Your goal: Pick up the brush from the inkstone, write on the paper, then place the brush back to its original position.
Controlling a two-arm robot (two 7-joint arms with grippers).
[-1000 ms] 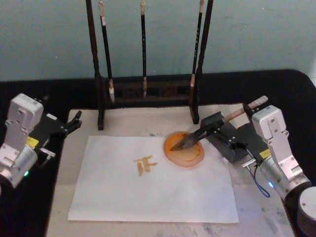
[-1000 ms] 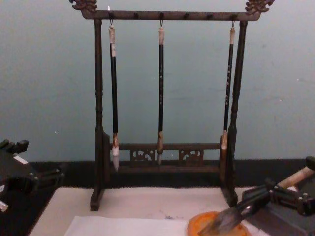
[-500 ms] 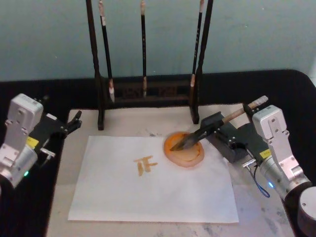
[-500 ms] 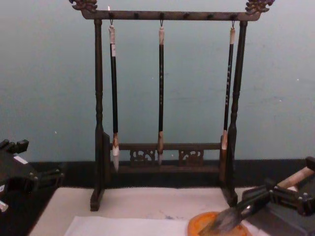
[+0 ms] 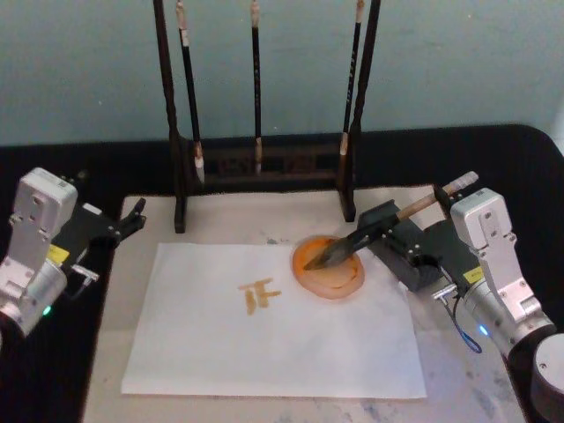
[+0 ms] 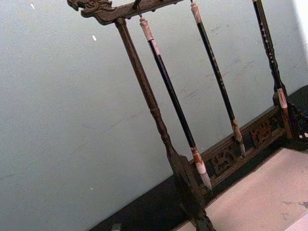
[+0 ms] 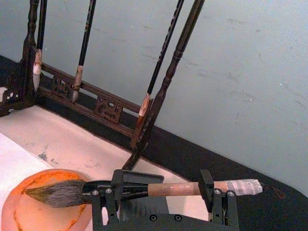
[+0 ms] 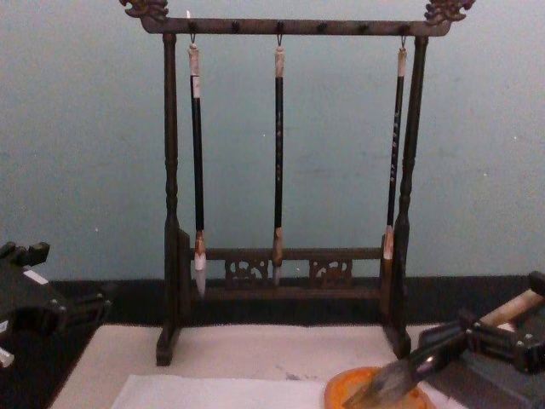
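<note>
The brush (image 5: 401, 211) has a pale tan handle, a black collar and a bushy grey tuft, and my right gripper (image 5: 386, 224) is open at it. It slants down to the left, with the tuft (image 7: 53, 194) over the orange inkstone (image 5: 339, 280). In the chest view the brush tip (image 8: 385, 385) reaches down to the inkstone (image 8: 341, 395); whether they touch I cannot tell. The white paper (image 5: 273, 339) lies flat in front of me, with an orange character (image 5: 258, 293) written on it. My left gripper (image 5: 134, 218) is parked open at the left, off the paper.
A dark wooden brush rack (image 5: 264, 163) stands behind the paper with three thin black-handled brushes (image 8: 278, 162) hanging from it. A beige felt mat (image 5: 229, 218) lies under the paper. Black tabletop (image 5: 529, 167) surrounds the mat.
</note>
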